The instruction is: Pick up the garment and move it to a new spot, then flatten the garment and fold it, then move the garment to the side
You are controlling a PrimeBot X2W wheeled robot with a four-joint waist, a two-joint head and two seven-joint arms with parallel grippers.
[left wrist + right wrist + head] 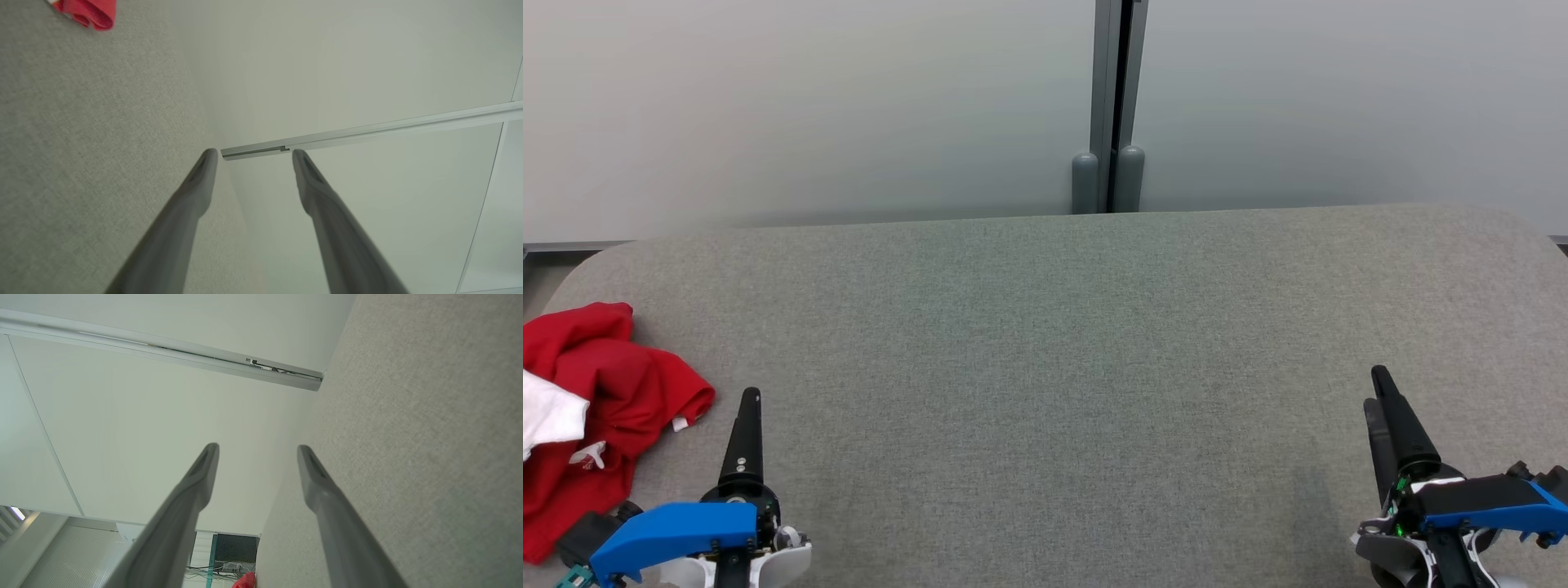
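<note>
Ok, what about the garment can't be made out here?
Head view: garment runs off the left edge; kind and extent unclear.
Left wrist view: top edge cuts the garment to a red corner.
Right wrist view: bottom edge cuts the garment to a scrap.

A grey, fabric-covered worktop [1054, 343] with rounded far corners stands against the pale wall. A crumpled red and white garment [596, 408] lies at its left edge.
</note>
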